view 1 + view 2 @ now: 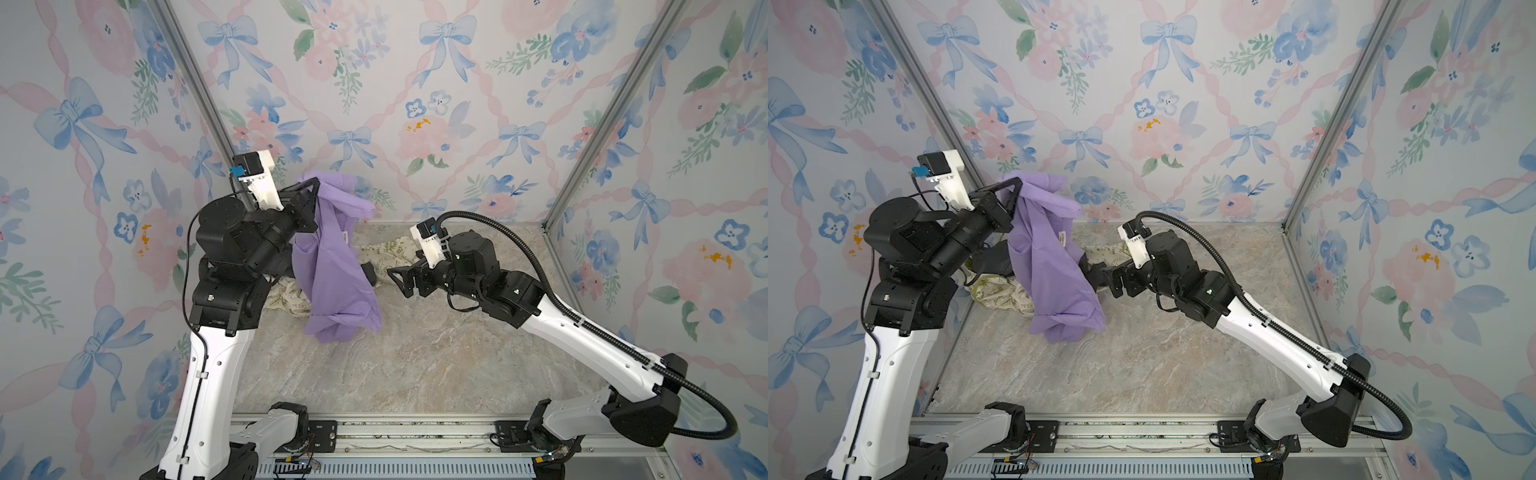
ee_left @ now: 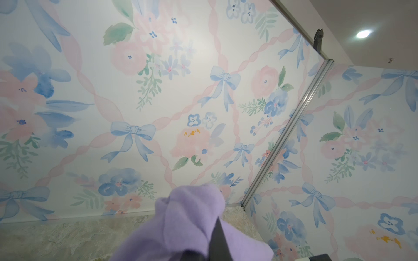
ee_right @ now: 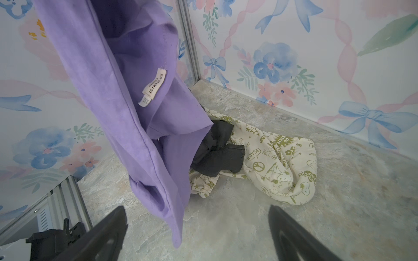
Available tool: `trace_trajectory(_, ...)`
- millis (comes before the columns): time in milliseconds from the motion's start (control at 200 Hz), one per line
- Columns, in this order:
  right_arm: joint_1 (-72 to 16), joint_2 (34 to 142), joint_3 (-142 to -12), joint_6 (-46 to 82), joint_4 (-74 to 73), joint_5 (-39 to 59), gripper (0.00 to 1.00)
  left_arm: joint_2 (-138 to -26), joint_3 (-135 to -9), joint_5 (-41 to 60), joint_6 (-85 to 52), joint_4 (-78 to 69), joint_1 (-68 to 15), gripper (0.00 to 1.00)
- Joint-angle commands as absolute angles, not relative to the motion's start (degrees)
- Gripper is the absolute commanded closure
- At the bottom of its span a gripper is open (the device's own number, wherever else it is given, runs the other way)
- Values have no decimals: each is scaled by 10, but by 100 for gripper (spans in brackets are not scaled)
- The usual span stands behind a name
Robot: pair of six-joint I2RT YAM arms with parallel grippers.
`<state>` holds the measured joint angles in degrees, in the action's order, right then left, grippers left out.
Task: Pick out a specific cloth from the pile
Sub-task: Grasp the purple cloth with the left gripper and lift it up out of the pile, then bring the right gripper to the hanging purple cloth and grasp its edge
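- Grips the cloth in the left claw, jaws pinched fully together on a bunched upper fold of the lavender fabric.
- Holds that grip high above the far left corner of the tabletop, in front of the flowered wall.
- Hangs from there as one long drape, down toward the tabletop's left half, hiding much of the pile in both top views.
- Ends in a crumpled lower hem, perhaps brushing the tabletop, though no view settles it.
- Shows a small white sewn-in label on an inner fold, seen from the right wrist.
- In the left wrist view: only a soft purple bunch above one dark jaw, wall behind.
- On the tabletop near the far left corner, close to the far edge: the pile, well below the raised grip.
- Made up of a cream fabric printed in olive green, with a dark grey garment lying crumpled on top of it.
- From the right wrist's side, one end of the dark grey garment hidden behind the lavender edge.
- Holds the right claw wide open and empty, well above the tabletop, aimed at the cloth and the pile.
- Stands just beside the hanging drape, a narrow gap showing between them in a top view, jaws far apart with bare tabletop between.
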<state>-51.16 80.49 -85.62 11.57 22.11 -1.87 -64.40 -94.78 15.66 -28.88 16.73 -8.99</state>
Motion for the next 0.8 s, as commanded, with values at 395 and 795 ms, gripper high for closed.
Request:
trace_trajectory(395, -473, 728, -833, 84, 216, -62, 1, -694, -913, 201, -378, 90, -172, 100)
trace_trajectory(795, -427, 690, -784, 119, 244, -61, 2, -757, -795, 123, -415, 91, -311, 100)
